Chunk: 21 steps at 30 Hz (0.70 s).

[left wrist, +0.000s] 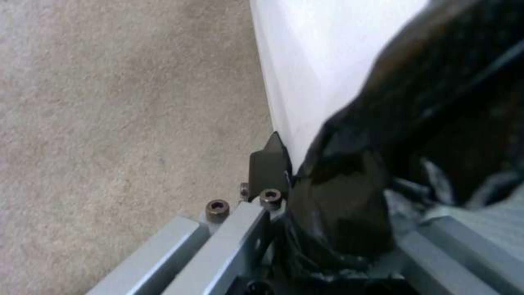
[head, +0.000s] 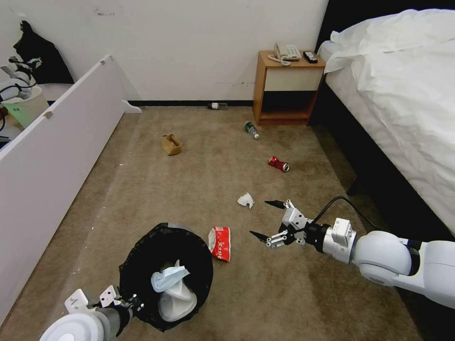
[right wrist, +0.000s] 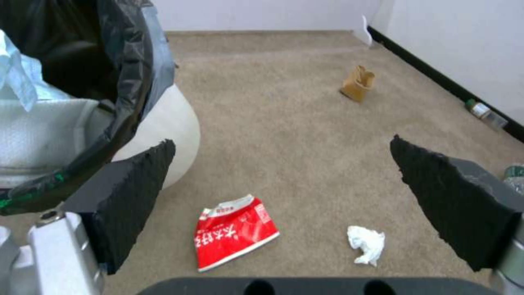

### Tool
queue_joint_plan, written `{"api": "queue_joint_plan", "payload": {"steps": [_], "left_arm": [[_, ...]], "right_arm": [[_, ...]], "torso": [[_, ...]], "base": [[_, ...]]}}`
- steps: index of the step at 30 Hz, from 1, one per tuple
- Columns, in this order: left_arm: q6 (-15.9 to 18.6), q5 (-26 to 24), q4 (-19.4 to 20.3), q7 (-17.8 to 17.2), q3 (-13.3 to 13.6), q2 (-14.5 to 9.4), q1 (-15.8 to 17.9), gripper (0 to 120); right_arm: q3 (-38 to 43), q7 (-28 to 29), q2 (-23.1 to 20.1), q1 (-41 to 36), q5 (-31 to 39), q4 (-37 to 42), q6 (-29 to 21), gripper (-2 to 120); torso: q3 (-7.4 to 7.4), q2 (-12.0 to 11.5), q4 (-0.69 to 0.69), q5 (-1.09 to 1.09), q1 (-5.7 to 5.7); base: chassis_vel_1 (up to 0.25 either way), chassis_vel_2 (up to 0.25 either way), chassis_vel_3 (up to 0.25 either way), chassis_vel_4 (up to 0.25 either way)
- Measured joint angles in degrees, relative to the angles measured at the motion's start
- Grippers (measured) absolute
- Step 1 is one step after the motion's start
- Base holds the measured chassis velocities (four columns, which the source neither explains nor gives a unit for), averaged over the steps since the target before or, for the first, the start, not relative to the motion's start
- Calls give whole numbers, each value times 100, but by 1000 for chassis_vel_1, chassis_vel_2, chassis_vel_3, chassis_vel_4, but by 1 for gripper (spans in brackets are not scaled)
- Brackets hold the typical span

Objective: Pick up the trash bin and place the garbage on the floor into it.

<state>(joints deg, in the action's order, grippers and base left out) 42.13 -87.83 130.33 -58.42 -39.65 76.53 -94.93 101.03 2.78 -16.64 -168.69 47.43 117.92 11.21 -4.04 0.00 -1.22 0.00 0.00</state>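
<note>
- Floor [head: 199, 189]: beige carpet, litter scattered across it.
- Bed [head: 403, 85], white sheets, along the robot's right; white panel [head: 57, 156] along the left; wooden nightstand [head: 286, 90] at the far wall with a phone [head: 286, 52] on top.
- Trash bin [head: 163, 274]: near-left, black bag over the rim, held up off the carpet and tilted, mouth toward the camera. White slippers [head: 177, 296] and blue face mask [head: 168, 278] inside it.
- Left gripper [head: 127, 300]: clamped on the near rim of the bin; in the left wrist view a finger [left wrist: 268, 166] presses against the white wall beside the bag fold.
- Right gripper [head: 268, 220]: claw wide open, empty, hovering over the carpet between the packet and the tissue; in the right wrist view the pads [right wrist: 131, 192] frame both.
- Red packet [head: 220, 243]: flat on the carpet, just beside the bin's right edge.
- Brown paper bag [head: 171, 144]: farther out, left of centre.
- Red can [head: 278, 164]: on its side, beyond the right gripper.
- White tissue [head: 246, 200]: crumpled, near the upper fingertip.
- Green-labelled bottle [head: 251, 129]: lying in front of the nightstand; another bottle [head: 217, 106] against the far baseboard.
</note>
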Motion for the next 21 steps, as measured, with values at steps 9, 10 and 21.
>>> {"api": "queue_joint_plan", "payload": {"steps": [9,10,21], "left_arm": [[0,354,22,155,161,21,3,0],[0,396,34,170,193,36,3,0],[0,523,47,200,256,102,17,0]], "right_arm": [[0,-10,19,-1,-9,23,16,100],[-2,-11,22,-1,-8,34,20,100],[-4,-53,23,-1,-29,48,20,100]], "torso": [[0,0,0,-1,0],[0,0,0,0,0],[0,0,0,0,0]], "base": [[0,0,0,0],[0,0,0,0],[0,0,0,0]]}}
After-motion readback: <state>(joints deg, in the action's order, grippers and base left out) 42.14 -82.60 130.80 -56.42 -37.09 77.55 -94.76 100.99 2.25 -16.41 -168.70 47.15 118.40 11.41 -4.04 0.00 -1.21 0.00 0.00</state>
